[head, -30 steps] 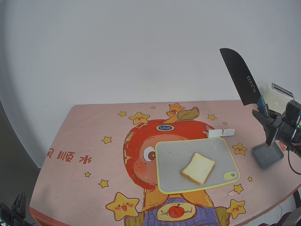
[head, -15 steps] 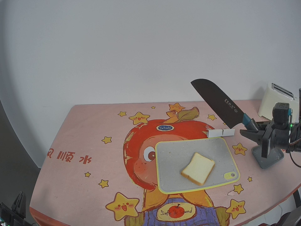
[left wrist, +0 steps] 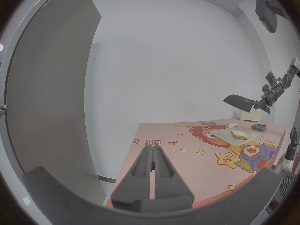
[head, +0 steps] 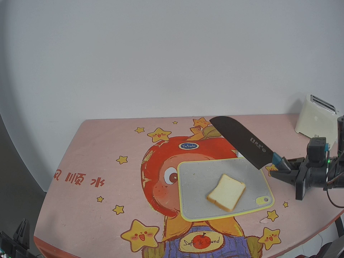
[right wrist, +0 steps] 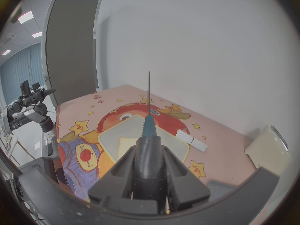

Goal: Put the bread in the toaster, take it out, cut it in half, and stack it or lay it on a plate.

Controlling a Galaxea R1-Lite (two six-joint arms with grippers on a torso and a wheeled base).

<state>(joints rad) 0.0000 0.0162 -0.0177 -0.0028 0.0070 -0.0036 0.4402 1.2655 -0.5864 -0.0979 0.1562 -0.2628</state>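
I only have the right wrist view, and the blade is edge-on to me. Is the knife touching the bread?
Observer: No. The left wrist view shows the knife in the air, well above the bread.
Operator: Is the slice whole? The right gripper hides part of it.
Observer: Whole and uncut, flat on the cutting board, near its middle.
Operator: And the left gripper?
Observer: The left gripper hangs beyond the near left corner of the table, fingers shut, empty.

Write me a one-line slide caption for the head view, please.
The right gripper holds a knife in the air by the cutting board, where one bread slice lies uncut.
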